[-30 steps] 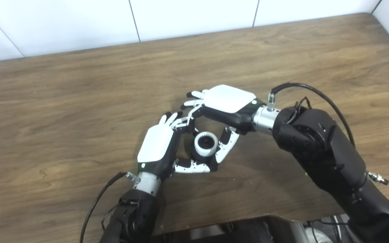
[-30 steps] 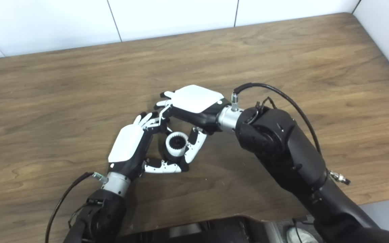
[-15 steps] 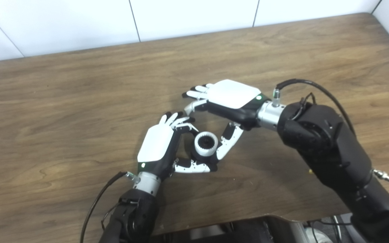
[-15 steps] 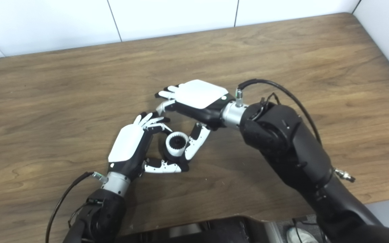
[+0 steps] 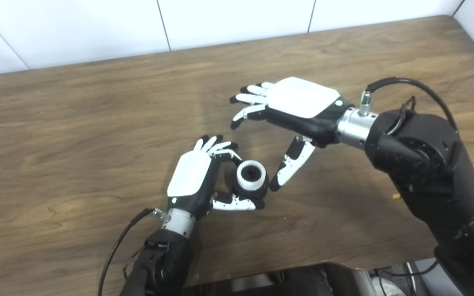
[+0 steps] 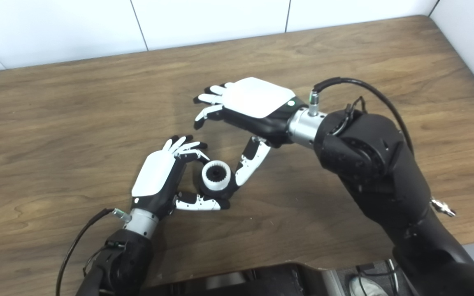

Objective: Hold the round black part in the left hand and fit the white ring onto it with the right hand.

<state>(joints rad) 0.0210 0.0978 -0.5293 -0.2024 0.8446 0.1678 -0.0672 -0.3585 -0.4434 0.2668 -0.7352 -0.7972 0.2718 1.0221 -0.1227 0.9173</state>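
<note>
White ring [image 5: 251, 174] on brown wooden table [image 5: 76, 123]; white tiled wall [image 5: 97, 24] behind.

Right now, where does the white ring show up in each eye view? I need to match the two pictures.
Left eye view: the white ring sits just right of centre, on the round black part held by the left hand.
Right eye view: the white ring sits just left of centre, below the middle.
Shared landmark: the open right hand, up and to the right of the ring in both.
</note>
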